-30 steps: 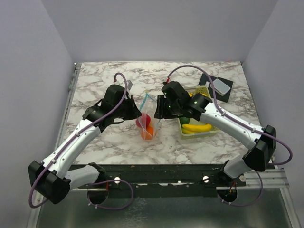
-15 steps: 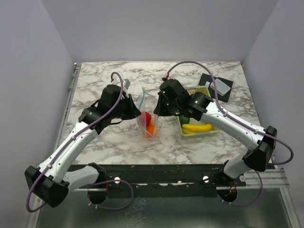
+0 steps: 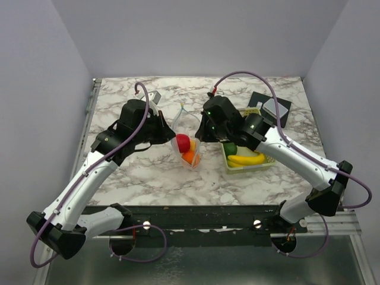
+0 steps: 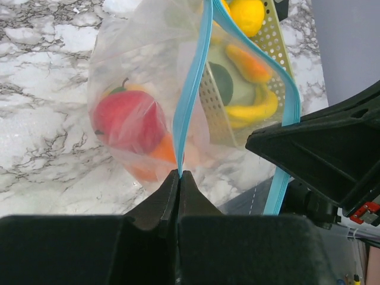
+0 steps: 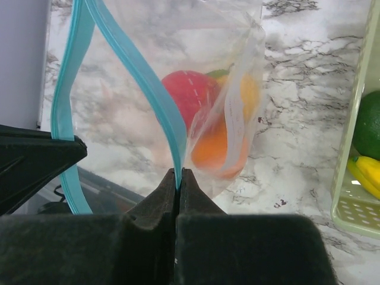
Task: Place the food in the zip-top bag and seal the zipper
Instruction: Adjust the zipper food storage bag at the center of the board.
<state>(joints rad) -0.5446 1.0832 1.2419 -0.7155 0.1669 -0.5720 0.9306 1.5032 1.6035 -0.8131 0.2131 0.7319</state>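
Left pincer (image 4: 179, 175) and right pincer (image 5: 178, 172) clamp one zipper (image 4: 190, 101); one red fruit (image 4: 127, 127) in bag (image 4: 136, 53)

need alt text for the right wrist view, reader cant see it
The right gripper, jaws shut, pinches the light blue zipper of a clear zip-top bag holding a red toy fruit and an orange piece. A pale green basket sits at the right on the marble table.
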